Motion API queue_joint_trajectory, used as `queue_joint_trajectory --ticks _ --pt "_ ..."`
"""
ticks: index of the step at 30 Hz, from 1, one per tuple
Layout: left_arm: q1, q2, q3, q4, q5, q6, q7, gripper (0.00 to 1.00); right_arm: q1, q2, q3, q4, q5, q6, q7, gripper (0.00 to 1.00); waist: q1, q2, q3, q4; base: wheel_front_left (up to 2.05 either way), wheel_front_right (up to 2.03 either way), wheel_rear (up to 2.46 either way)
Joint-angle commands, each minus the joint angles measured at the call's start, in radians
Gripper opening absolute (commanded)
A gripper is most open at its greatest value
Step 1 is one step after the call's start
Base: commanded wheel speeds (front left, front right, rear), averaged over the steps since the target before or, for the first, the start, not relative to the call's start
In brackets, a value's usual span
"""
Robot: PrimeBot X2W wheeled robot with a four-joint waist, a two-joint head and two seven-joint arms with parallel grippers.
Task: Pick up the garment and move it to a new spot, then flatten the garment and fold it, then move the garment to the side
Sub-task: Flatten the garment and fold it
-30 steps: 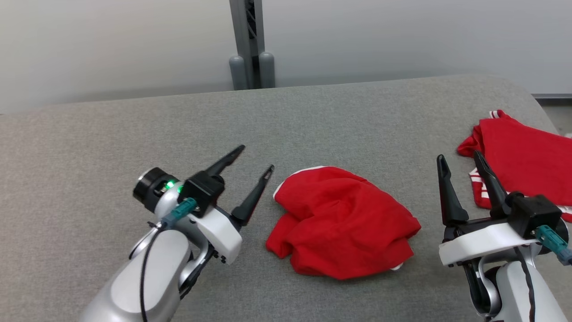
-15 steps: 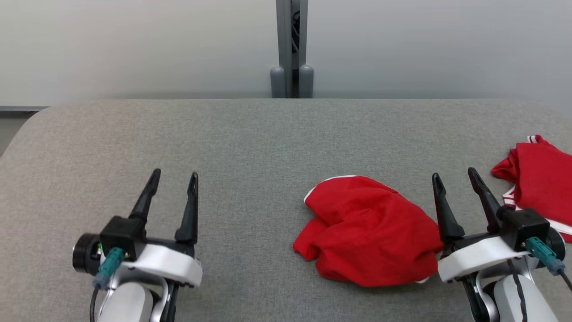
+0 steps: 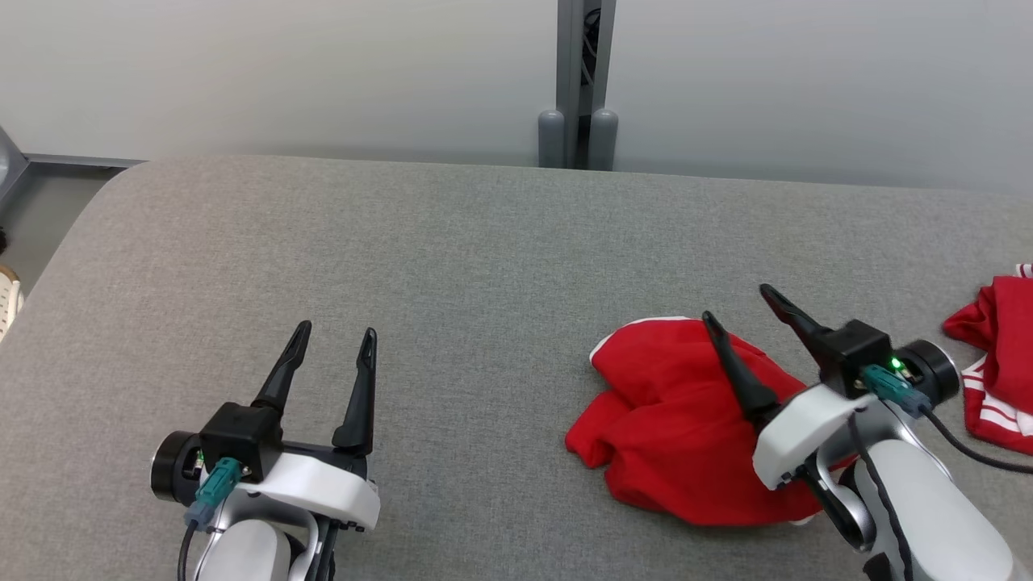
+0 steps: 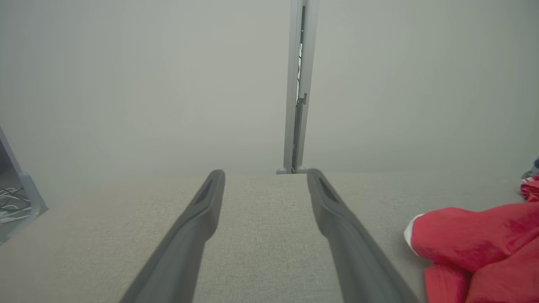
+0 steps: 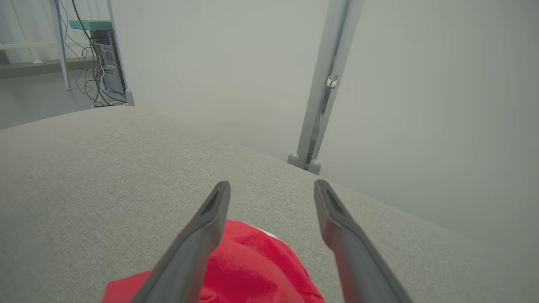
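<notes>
Nearest the robot, the left tool [image 3: 336, 328] sits over the bare grey cloth of the counter [image 3: 452, 258] at the lower left of the head view. Its two dark fingers point away from the robot and stand spread, with nothing between them. In the left wrist view the left tool [image 4: 265, 172] frames only grey fabric, and the crumpled red garment [image 4: 476, 240] lies off to its right, well apart.

On the other side, the right tool [image 3: 737, 303] angles up and to the left, a green light glowing on its wrist. Its fingers are also spread and hold nothing. In the head view its left finger crosses in front of the right part of the red garment [image 3: 670, 403]. In the right wrist view the right tool [image 5: 272, 183] has the red garment [image 5: 252, 261] beneath and between its fingers. Whether a fingertip touches the cloth cannot be told.

The garment lies in a loose heap on the right half of the counter, with a thin white trim along its upper left edge. Further right, at the frame's edge, lies a second red garment [image 3: 1001, 363] with white stripes, apart from the first.

Beyond the counter's rounded far edge, a grey post [image 3: 577, 81] rises against a pale wall [image 3: 282, 73]. The right wrist view shows a computer tower [image 5: 107, 54] with loose cables on the floor far to the left.
</notes>
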Motion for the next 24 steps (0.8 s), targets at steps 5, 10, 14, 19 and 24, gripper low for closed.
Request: queue_joint_trajectory --ticks 5,10,14,19,24 --pt "0.001 0.000 0.004 0.018 -0.008 -0.013 0.000 1.00 -0.096 -0.087 0.190 0.028 0.109 0.000 0.123 1.00 0.0000 0.0000 -0.002 0.025 0.00 0.00 0.00" --pt "0.004 0.001 -0.020 0.023 -0.032 -0.004 0.000 1.00 -0.164 -0.154 0.343 0.060 0.229 0.000 0.290 1.00 0.0000 0.0000 0.000 0.054 0.00 0.00 0.00" --pt "0.004 -0.001 -0.047 0.030 -0.042 -0.001 0.000 1.00 -0.206 -0.196 0.412 0.082 0.315 0.000 0.417 1.00 0.0000 0.0000 0.003 0.076 0.00 0.00 0.00" --pt "0.002 0.000 -0.073 0.030 -0.055 0.002 0.000 1.00 -0.242 -0.220 0.441 0.109 0.354 0.000 0.498 0.73 0.0000 0.0000 0.010 0.096 0.00 0.00 0.00" --pt "0.001 0.000 -0.082 0.036 -0.060 0.004 0.000 1.00 -0.273 -0.224 0.447 0.121 0.357 0.000 0.476 0.00 0.0000 0.0000 0.010 0.115 0.00 0.00 0.00"
